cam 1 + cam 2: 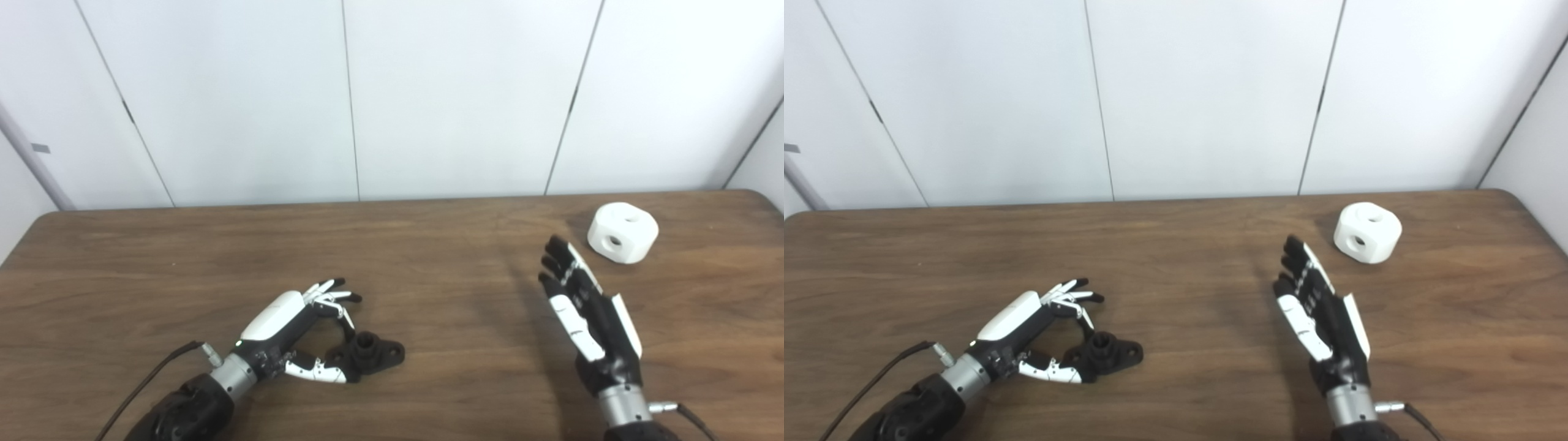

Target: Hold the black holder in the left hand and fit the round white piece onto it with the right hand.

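Left hand (pixel 294 327) holds the black holder (pixel 367 353) between thumb and index finger; right hand (pixel 582 312) spread, empty, near the round white piece (pixel 622 233).

You see through two head cameras, side by side, looking down and forward at the table (pixel 429 245); both share nearly all of it.
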{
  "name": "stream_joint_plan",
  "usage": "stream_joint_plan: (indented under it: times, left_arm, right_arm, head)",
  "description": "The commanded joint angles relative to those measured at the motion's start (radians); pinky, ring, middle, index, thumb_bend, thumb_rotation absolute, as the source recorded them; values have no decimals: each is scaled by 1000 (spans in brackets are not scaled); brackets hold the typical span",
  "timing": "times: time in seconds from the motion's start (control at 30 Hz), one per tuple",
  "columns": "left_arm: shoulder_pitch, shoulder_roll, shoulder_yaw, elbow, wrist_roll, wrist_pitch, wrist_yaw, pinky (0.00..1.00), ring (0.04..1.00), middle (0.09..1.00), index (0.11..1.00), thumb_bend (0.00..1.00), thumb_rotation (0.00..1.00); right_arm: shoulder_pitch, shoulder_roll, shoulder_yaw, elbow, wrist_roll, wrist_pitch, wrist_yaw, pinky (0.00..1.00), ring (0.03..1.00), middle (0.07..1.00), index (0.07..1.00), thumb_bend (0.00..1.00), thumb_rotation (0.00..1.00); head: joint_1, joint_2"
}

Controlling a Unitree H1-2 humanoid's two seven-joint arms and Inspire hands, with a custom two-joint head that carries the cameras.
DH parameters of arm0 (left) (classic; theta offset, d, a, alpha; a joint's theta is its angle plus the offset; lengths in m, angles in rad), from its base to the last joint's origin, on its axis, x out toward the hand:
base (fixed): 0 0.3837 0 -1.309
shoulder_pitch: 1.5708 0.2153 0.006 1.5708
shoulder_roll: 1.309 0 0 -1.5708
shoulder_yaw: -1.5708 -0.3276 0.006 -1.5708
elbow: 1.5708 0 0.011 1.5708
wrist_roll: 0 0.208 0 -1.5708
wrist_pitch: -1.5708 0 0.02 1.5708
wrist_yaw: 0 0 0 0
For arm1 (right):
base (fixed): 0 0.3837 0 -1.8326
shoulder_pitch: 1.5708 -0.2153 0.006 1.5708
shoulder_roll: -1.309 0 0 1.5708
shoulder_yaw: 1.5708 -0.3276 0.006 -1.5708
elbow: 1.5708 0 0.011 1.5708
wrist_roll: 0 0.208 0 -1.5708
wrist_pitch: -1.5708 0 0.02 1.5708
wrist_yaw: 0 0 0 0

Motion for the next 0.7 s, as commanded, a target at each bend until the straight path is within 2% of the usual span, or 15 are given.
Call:
stream_joint_plan:
  times: [0.0,0.1,0.33,0.5,0.57,0.67]
  left_arm:
    - [5,-1,-12,21,12,-3,-20,1000,1000,867,481,523,49]
    - [5,-1,-12,24,14,-6,-21,1000,1000,868,481,523,50]
    - [5,0,-12,34,11,-20,-19,1000,1000,870,481,523,50]
    - [5,-1,-13,41,13,-20,-18,1000,1000,871,481,523,49]
    - [3,-2,-12,51,12,-29,-15,1000,1000,870,481,523,49]
    - [2,1,-13,58,22,-40,-6,1000,1000,868,481,523,49]
  right_arm:
    - [-23,-4,0,-73,-69,-23,-28,825,882,876,847,505,446]
    - [-23,-17,-1,-142,-159,15,-44,761,835,848,820,515,438]
    - [-45,-33,-44,-271,-189,34,-69,691,781,815,777,524,311]
    - [-70,-89,-119,-332,-223,8,-94,635,759,784,746,557,250]
    - [-80,-122,-154,-324,-222,-21,-104,623,755,781,744,586,276]
    - [-97,-155,-214,-309,-220,-27,-132,637,763,792,752,616,303]
  head:
    - [-3,-3]
    - [-7,-5]
    - [-33,-16]
    - [-55,-23]
    - [-73,-32]
    - [-91,-39]
